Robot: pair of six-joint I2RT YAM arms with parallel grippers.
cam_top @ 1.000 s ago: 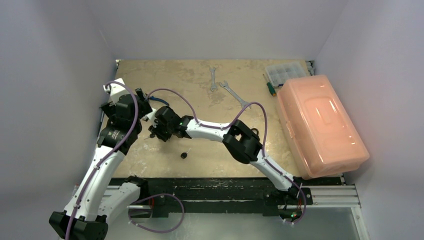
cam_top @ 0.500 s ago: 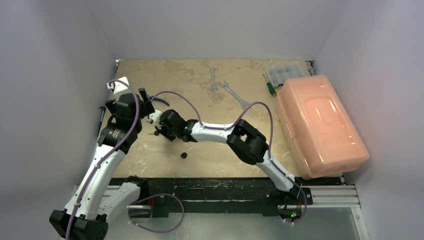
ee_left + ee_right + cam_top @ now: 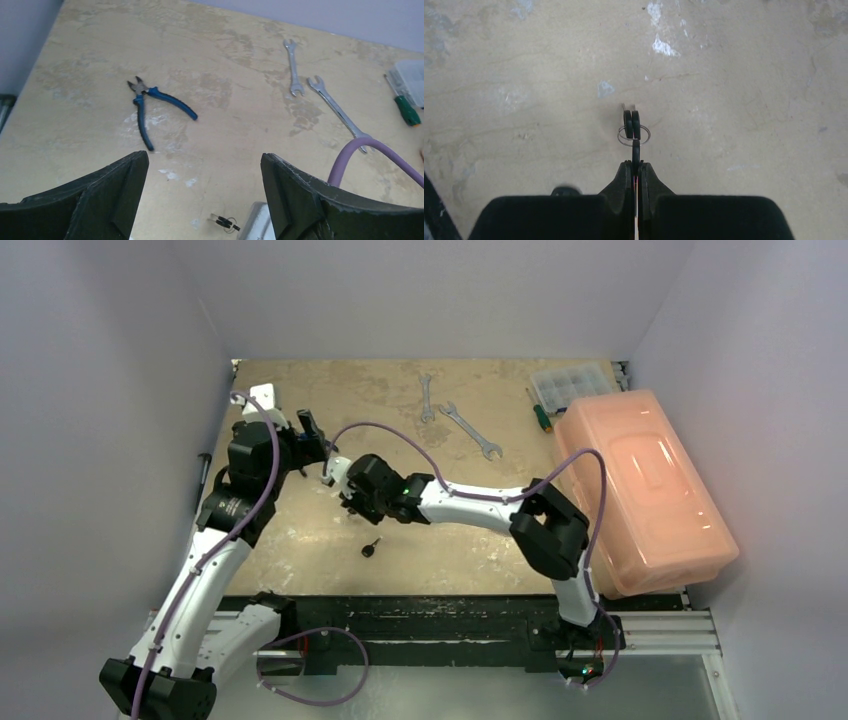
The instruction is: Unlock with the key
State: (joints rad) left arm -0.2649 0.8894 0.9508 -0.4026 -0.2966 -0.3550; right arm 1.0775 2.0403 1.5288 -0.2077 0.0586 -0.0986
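Both pincers swung rightward over the bench (image 3: 225,60) in the last second, with the right elbow shifted rightward. Newly clamped shut on the key bunch (image 3: 634,125): the right pincer (image 3: 635,167), with ring and black heads beyond its tips, close over the bench. Spread wide and empty: the left pincer (image 3: 204,157). Apparently pickup done, insertion pending. No lock discernible; merely a small dark object (image 3: 370,549) nearby.
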